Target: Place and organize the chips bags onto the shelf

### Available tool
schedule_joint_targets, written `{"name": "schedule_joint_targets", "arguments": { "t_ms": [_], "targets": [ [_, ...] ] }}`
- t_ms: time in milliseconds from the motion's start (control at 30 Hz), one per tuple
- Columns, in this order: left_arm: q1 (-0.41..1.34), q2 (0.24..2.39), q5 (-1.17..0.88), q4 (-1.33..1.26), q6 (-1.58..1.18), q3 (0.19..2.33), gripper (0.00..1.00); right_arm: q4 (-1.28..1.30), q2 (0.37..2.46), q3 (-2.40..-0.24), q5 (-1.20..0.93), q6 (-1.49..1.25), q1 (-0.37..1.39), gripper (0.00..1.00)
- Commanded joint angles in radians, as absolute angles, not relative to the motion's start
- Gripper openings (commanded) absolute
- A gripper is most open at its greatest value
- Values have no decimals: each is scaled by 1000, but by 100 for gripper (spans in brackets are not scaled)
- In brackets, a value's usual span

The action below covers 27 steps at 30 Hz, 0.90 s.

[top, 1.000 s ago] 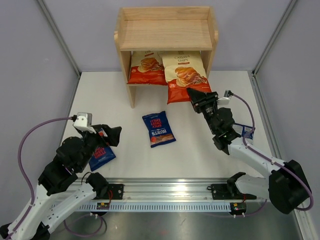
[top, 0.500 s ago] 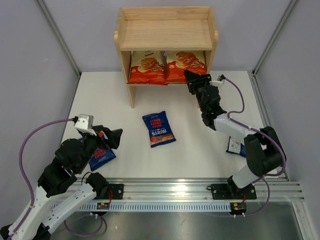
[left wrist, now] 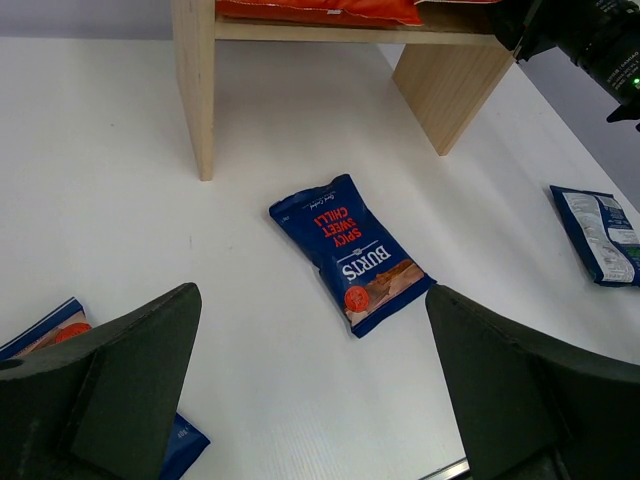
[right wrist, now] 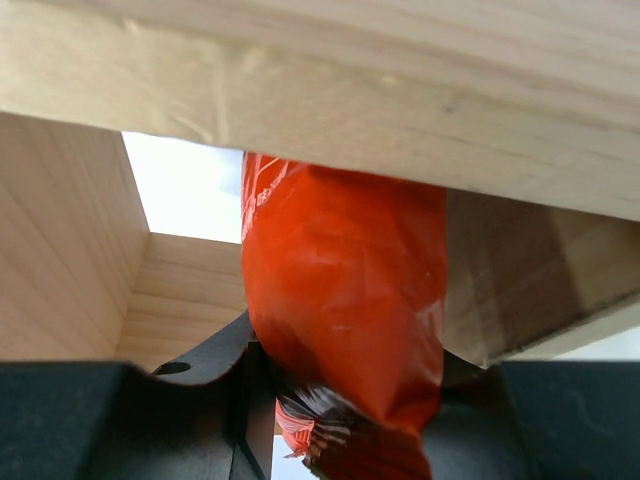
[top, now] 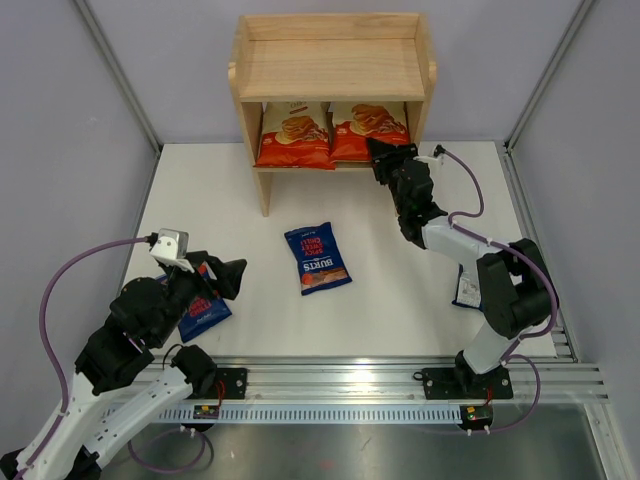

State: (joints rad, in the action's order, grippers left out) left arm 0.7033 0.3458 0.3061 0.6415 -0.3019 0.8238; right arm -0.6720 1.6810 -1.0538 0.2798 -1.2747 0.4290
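The wooden shelf [top: 330,70] stands at the back. Two cream-and-red-orange Cassava bags lie on its lower tier, one left [top: 294,135] and one right [top: 368,128]. My right gripper [top: 385,158] is shut on the right bag's front edge at the tier's mouth. In the right wrist view the orange bag [right wrist: 345,300] sits between the jaws [right wrist: 350,400], under the shelf board [right wrist: 300,90]. My left gripper [top: 232,275] is open and empty [left wrist: 315,390]. A dark blue Burts bag [top: 317,257] lies mid-table [left wrist: 350,250]. Another [top: 203,308] lies under my left arm [left wrist: 50,325].
A third dark blue bag [top: 463,290] lies face down at the right, partly behind my right arm, and shows in the left wrist view [left wrist: 598,232]. The shelf's top tier [top: 330,45] holds nothing. Grey walls enclose the white table [top: 400,300].
My right arm reached forward and pushed the right Cassava bag, which stuck out of the lower tier, further in. My left arm has barely moved.
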Motion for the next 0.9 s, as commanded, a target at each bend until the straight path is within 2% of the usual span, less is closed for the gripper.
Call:
{"name": "schedule_joint_targets", "arguments": {
  "t_ms": [0, 67, 100, 133, 233, 267, 367, 533, 600, 700, 767, 867],
  "targets": [
    [701, 337, 282, 611, -279, 822, 99, -663, 1654, -1062, 314, -1310, 419, 14],
    [701, 339, 282, 612, -279, 824, 99, -646, 1643, -1052, 316, -1309, 419, 16],
    [701, 337, 284, 612, -279, 825, 99, -637, 1640, -1054, 316, -1307, 419, 20],
    [701, 336, 285, 612, -279, 824, 99, -591, 1628, -1058, 318, -1305, 420, 28],
    [701, 334, 290, 612, -281, 824, 99, -497, 1611, -1092, 314, -1289, 419, 38],
    [701, 336, 291, 614, -282, 824, 99, -479, 1608, -1095, 311, -1281, 419, 44],
    [701, 336, 299, 617, -285, 824, 99, -411, 1594, -1120, 296, -1250, 420, 50],
    [701, 342, 313, 621, -290, 827, 99, -316, 1569, -1138, 253, -1226, 419, 67],
    [701, 356, 325, 623, -293, 830, 99, -293, 1557, -1137, 232, -1224, 419, 82],
    [701, 376, 342, 632, -305, 838, 99, -250, 1536, -1134, 219, -1221, 419, 94],
    [701, 411, 351, 638, -328, 842, 99, -224, 1517, -1131, 216, -1216, 417, 98],
    [701, 488, 344, 649, -373, 862, 99, -155, 1483, -1132, 221, -1207, 419, 99]
  ]
}}
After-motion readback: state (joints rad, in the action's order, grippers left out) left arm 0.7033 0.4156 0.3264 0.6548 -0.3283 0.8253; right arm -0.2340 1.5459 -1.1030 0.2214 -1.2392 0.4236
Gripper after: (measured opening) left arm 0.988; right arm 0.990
